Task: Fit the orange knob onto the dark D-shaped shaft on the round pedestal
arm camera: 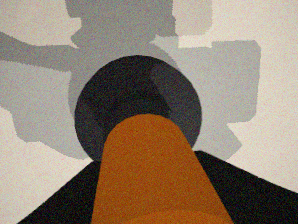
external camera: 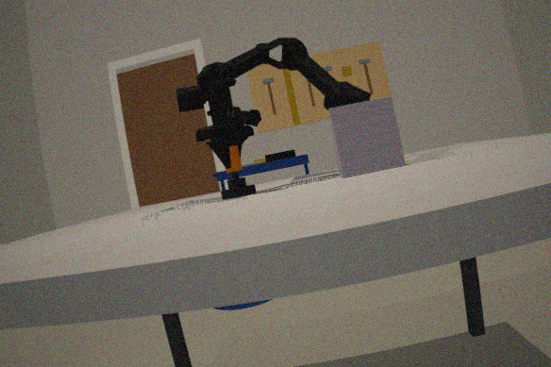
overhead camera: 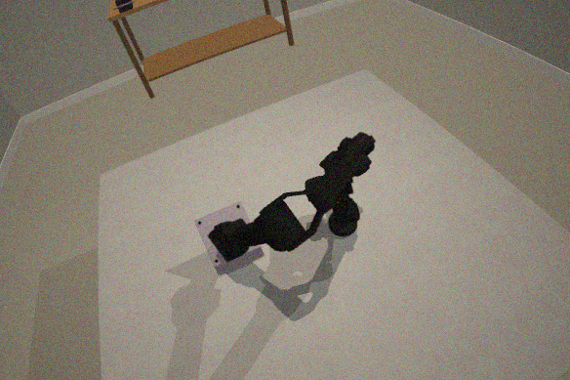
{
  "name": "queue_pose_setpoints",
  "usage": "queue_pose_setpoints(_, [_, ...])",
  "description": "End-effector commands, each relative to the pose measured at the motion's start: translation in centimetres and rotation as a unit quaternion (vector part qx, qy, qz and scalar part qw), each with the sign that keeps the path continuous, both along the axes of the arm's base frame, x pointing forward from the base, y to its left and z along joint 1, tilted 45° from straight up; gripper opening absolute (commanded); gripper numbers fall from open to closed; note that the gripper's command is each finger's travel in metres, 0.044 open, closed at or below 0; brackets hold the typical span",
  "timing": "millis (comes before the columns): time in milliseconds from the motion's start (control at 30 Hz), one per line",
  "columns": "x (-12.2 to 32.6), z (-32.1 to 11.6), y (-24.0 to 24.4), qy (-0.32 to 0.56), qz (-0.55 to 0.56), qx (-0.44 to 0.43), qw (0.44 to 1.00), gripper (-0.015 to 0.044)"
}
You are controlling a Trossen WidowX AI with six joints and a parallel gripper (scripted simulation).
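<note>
a black robot arm (overhead camera: 280, 226) (external camera: 302, 59) bends down from a pale lilac block (overhead camera: 210, 226) (external camera: 368, 138) on a white table (overhead camera: 429, 255) (external camera: 292, 208). the gripper (external camera: 233, 161) points downward, its fingers clenched around the orange knob (external camera: 234, 159) (arm camera: 147, 170). the knob stands above the dark round pedestal (overhead camera: 344, 224) (external camera: 239, 190) (arm camera: 137, 75), with a gap between them; whether its hole meets the shaft, i cannot tell.

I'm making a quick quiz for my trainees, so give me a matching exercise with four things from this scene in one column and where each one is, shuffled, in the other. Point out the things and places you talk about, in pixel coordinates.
Things
1. orange knob (external camera: 234, 159) (arm camera: 147, 170)
2. round pedestal (external camera: 239, 191) (arm camera: 175, 90)
3. arm's base
4. brown door (external camera: 165, 128)

Places
A. in a white frame
B. between the gripper's (external camera: 233, 168) fingers
C. on the pale block (external camera: 368, 138)
D. below the knob

Pairs: 1-B, 2-D, 3-C, 4-A
</note>
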State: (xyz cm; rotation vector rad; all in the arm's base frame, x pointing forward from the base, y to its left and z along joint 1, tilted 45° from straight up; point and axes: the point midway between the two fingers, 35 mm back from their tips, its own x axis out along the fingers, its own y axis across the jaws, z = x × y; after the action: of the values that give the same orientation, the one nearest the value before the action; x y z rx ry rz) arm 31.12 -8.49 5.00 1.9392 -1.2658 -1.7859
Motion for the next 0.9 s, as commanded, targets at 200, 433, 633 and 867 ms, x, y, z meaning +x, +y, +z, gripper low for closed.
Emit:
queue_pose_setpoints(200, [0.02,-0.01,-0.15,0.0,0.003,-0.001,1.0,0.0])
queue_pose_setpoints(433, [0.16,0.28,0.21,0.0,0.003,-0.001,1.0,0.0])
queue_pose_setpoints(633, [0.27,0.23,0.27,0.059,0.062,0.008,0.996,0.0])
queue_pose_setpoints(867, [0.25,0.09,0.19,0.073,0.077,0.01,0.994,0.0])
